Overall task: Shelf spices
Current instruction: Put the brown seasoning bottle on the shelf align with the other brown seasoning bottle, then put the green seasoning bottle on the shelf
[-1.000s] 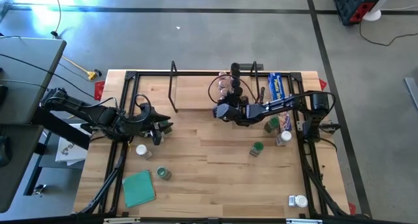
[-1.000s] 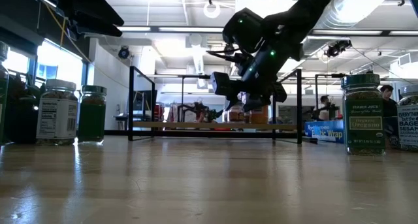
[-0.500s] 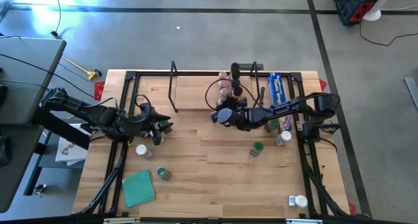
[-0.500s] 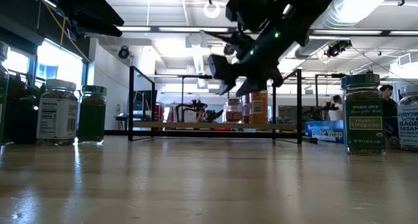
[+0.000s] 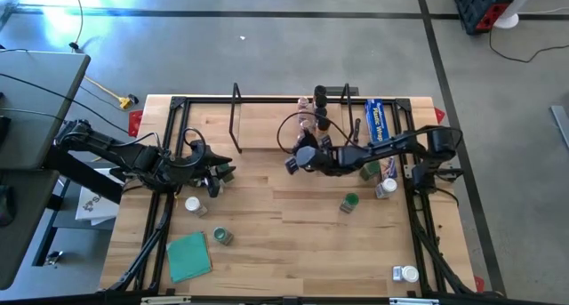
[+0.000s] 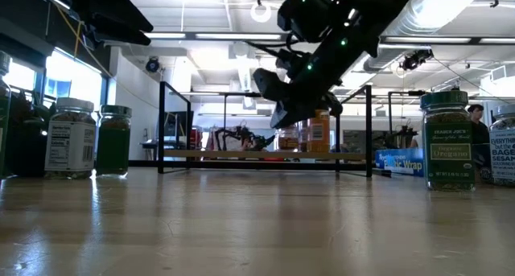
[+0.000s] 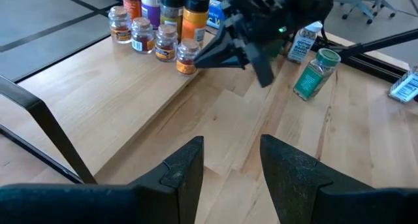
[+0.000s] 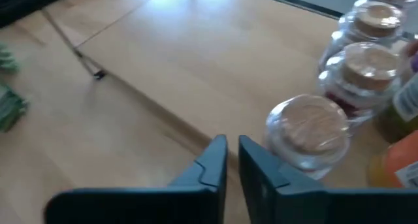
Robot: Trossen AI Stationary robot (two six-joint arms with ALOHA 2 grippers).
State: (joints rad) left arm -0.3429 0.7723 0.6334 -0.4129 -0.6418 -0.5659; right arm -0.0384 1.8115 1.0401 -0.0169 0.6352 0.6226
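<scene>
Right wrist view: cork-lidded jars point(image 8: 308, 129) on shelf point(image 8: 215, 61), contents perhaps reddish

Overhead looks straight down, low level, wrists close, sharing shelf point(image 5: 267, 136)

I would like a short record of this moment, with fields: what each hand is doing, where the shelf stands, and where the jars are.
right hand: shut and empty, raised just in front of the shelf jars
left hand: fingers apart, empty, waiting at the table's left side
shelf: along the table's far edge
jars on shelf: a cluster at its right part
green-lidded jar: on the table, right of centre
</scene>
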